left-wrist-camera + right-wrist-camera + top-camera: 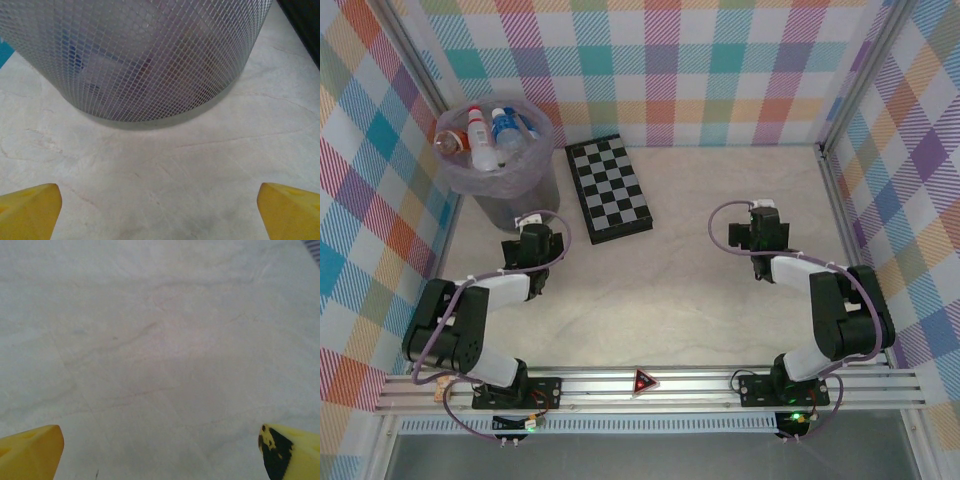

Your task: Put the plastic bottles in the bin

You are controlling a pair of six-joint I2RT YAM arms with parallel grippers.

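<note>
Grey mesh bin (523, 207), lilac liner (460, 172) — plastic bottles (486, 138) heaped inside

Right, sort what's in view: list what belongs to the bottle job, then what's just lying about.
Job: plastic bottles, already inside the bin; left gripper, right gripper, both open.
Lying about: chequered board, beside the bin.

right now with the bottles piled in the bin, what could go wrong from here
The bottles lie high in the bin, near its rim, so a bump might spill one. The left gripper, open, sits close to the bin's mesh wall; a careless swing could knock it.
</note>
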